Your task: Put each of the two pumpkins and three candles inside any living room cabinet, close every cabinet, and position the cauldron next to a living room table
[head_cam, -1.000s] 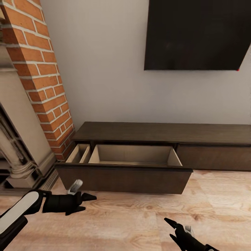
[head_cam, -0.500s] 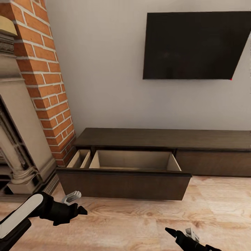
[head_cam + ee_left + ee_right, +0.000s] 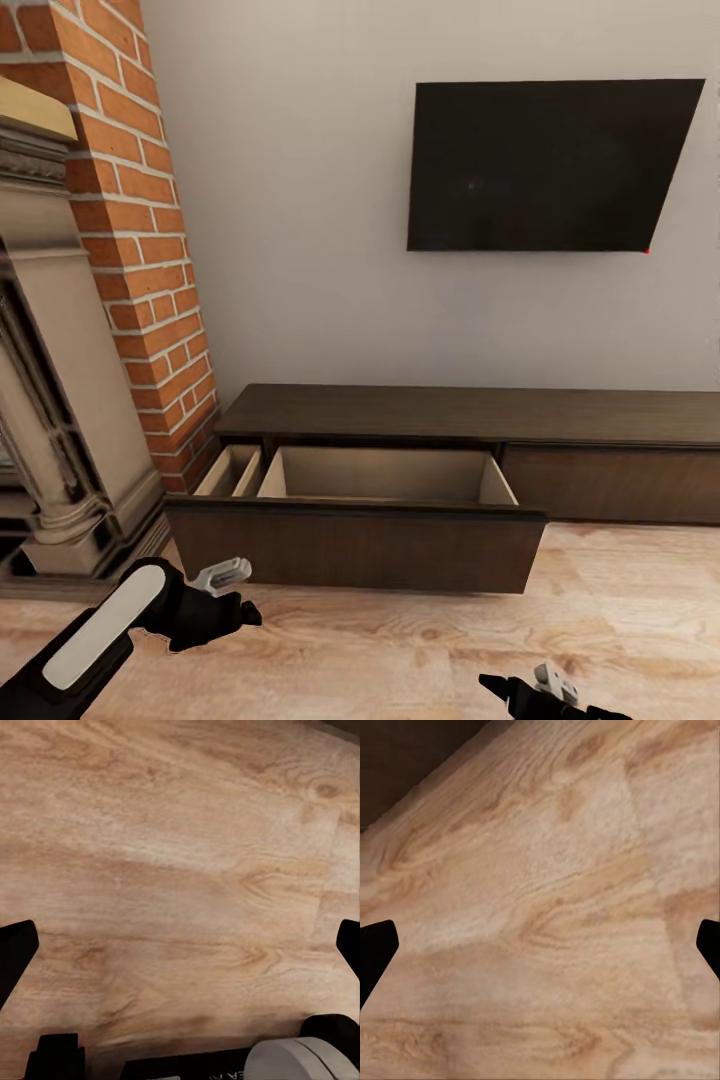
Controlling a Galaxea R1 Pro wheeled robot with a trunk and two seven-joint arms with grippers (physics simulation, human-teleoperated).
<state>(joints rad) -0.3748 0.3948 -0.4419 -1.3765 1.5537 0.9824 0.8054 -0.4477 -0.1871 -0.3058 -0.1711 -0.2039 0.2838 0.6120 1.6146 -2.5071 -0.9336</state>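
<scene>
Dark-brown wood runs along the white wall: the cabinet [image 3: 470,410], long and low, with its left pull-out front [image 3: 355,540] drawn well out over the floor. The pale beige inside [image 3: 385,475] of that drawer holds nothing I can see, and a narrow side compartment [image 3: 228,470] sits just left of it. To the drawer's right the next front [image 3: 610,485] lies flush and shut. A black screen [image 3: 545,165] hangs on the wall above the cabinet; the brick column [image 3: 150,250] and a stone fireplace surround [image 3: 50,400] crowd the cabinet's left end.

Light wooden floor [image 3: 400,650] lies open in front of the drawer's leading edge (plenty of bare boards there). The left gripper [image 3: 235,612] hovers low over those boards, just before the drawer's left corner, fingers spread wide in its wrist view [image 3: 180,945] and holding nothing. The right gripper [image 3: 500,688] sits farther out from the drawer's right part, likewise spread wide and empty [image 3: 540,945].
</scene>
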